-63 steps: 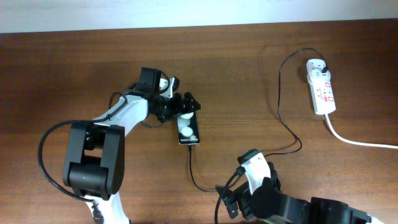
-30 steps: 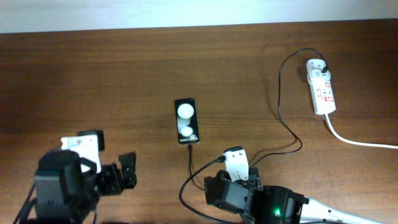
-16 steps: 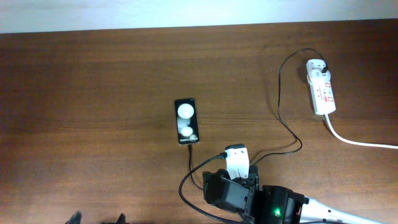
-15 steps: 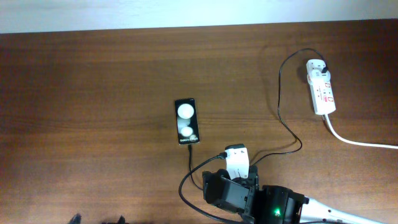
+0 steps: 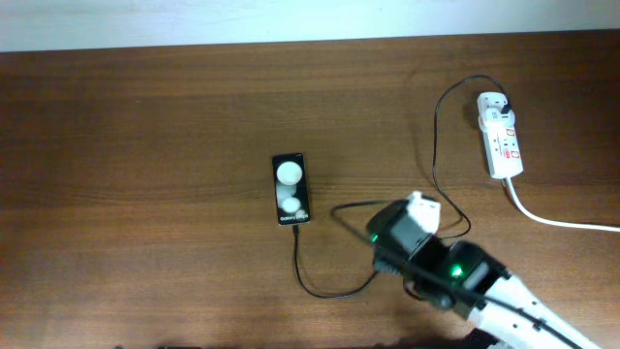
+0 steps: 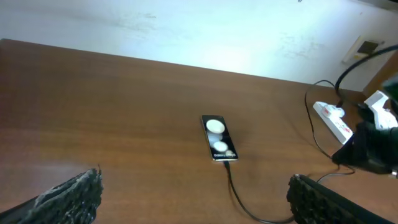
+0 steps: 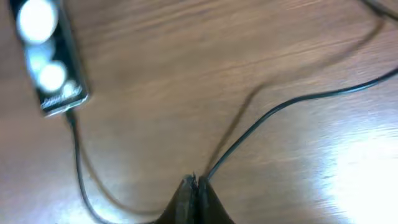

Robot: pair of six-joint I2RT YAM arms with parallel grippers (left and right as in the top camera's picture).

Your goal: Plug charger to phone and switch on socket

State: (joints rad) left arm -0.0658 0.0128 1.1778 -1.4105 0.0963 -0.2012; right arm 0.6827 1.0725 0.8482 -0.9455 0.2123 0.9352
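The desk [image 5: 145, 145] was dark brown wood with a fine grain, and a pale wall [image 5: 291, 19] ran along its far edge. Glare brightened the wood just to the right of the right fingers [image 7: 189, 193] in the right wrist view.

The left fingers [image 6: 68, 196] were spread wide apart, holding nothing, with 1 at each lower corner of the left wrist view. The phone [image 5: 291, 189] lay flat on the desk ahead of them, about midway between the 2, its 2 white patches facing up. The socket [image 5: 504, 145] lay farther ahead and off to their right, trailing a thick white cord [image 5: 552, 218] toward the desk's edge.

The right fingers were pressed together at the tips, low over the wood. The phone lay ahead of them and to their left. The charger [image 5: 296, 254] ran from the phone's near end, curved back toward the right fingers, met them at their tips and led away ahead and to their right. Whether the tips pinched the cable could not be told. At the socket's far end the black plug [image 5: 505, 101] sat in an outlet.
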